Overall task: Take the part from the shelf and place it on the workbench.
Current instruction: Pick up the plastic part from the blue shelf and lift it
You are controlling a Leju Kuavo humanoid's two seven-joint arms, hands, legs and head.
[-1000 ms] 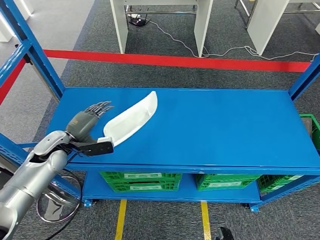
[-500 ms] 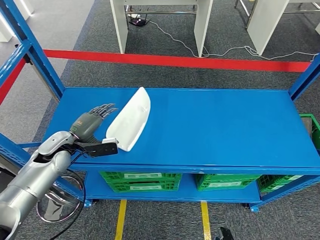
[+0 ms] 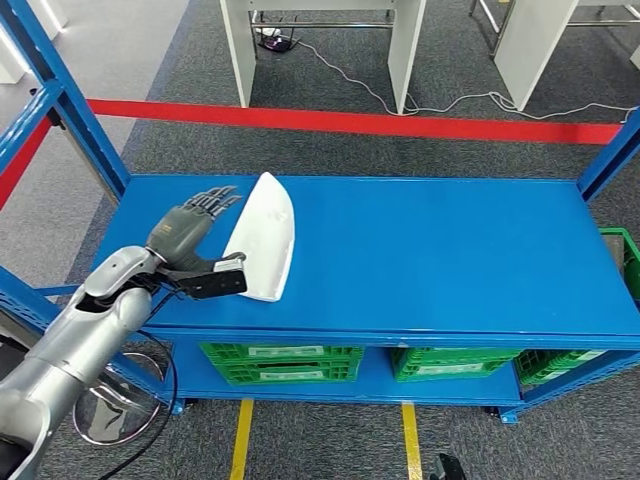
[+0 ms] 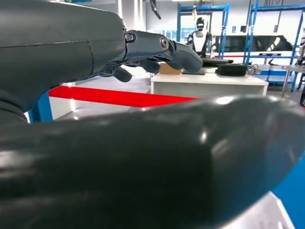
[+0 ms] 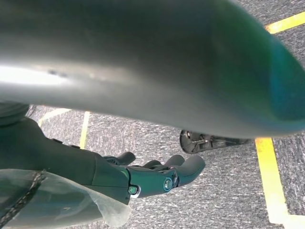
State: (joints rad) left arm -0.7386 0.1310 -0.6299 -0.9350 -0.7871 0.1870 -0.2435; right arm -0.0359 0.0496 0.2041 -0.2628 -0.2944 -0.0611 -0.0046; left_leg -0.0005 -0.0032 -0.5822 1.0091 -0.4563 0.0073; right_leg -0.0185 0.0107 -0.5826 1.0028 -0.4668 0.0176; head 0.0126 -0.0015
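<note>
A white curved part (image 3: 266,240) lies on the blue shelf board (image 3: 453,250), left of the middle, its long axis running from the front edge toward the back. My left hand (image 3: 181,235) sits at its left side. The thumb (image 3: 223,277) lies against the part's near end, and the fingers (image 3: 213,200) stretch out, spread, beside its far left edge. In the left wrist view the fingers (image 4: 162,47) stand apart from the thumb with nothing between them. My right hand (image 5: 154,176) hangs over the carpet, fingers loosely extended and holding nothing.
Green crates (image 3: 279,362) stand on the lower shelf level. Blue uprights (image 3: 68,110) frame the left end, and a green bin (image 3: 623,255) is at the far right. A red floor line (image 3: 362,122) and white table legs (image 3: 241,50) lie beyond the shelf.
My left hand has moved forward and to the right along the shelf. The white part has swung from pointing right to pointing nearly straight back, staying against the thumb.
</note>
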